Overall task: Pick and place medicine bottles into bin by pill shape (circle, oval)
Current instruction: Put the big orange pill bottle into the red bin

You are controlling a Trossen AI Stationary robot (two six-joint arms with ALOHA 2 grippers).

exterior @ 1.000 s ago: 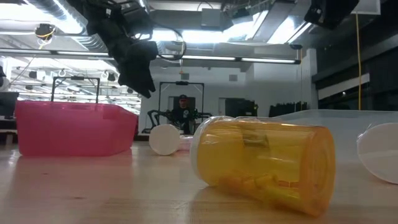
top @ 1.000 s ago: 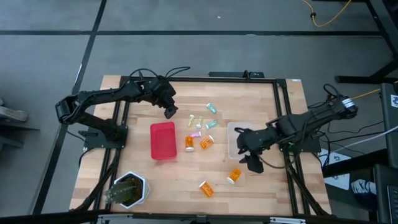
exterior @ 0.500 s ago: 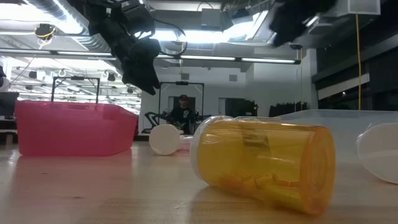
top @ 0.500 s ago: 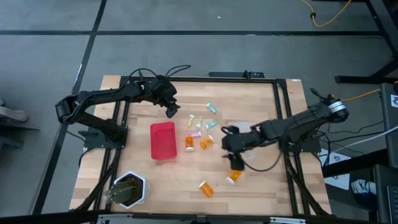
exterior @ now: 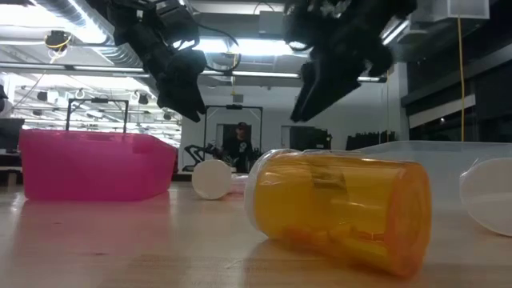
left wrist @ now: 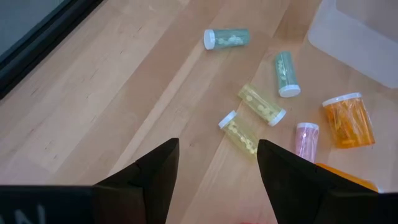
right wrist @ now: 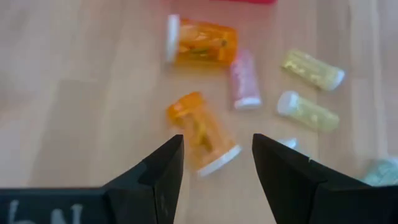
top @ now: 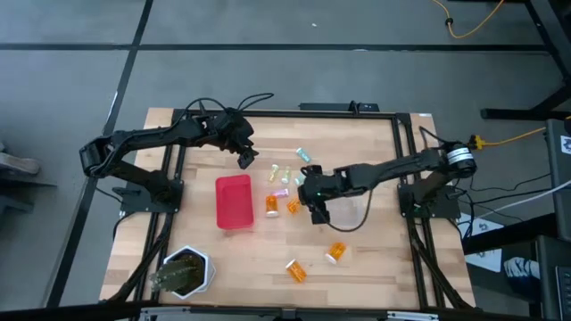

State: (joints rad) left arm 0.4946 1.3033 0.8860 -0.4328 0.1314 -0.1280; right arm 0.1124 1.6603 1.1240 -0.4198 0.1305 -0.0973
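Note:
Several medicine bottles lie on their sides mid-table: two orange ones (top: 294, 205) (top: 271, 205), with small pink (right wrist: 244, 78), yellow-green (right wrist: 308, 112) and teal (left wrist: 227, 38) ones beyond. My right gripper (right wrist: 217, 149) hovers open above them. An orange bottle (right wrist: 202, 134) shows between its fingers, untouched on the wood. My left gripper (left wrist: 217, 155) hangs open over the table's far left (top: 245, 160), holding nothing. Two more orange bottles (top: 335, 252) (top: 296, 270) lie nearer the front edge. In the low view the left gripper (exterior: 182, 88) and the right gripper (exterior: 320, 88) both hang above the table.
A pink bin (top: 234, 201) stands left of the bottles and a clear bin (top: 352, 209) right of them, partly under my right arm. A white hexagonal pot (top: 186, 272) sits at the front left. A person stands in the room behind (exterior: 238, 142).
My right gripper has swung from over the clear bin toward the table's left, sinking and rolling its wrist, and now hangs over the cluster of bottles. Its fingers keep the same gap. No bottle has moved.

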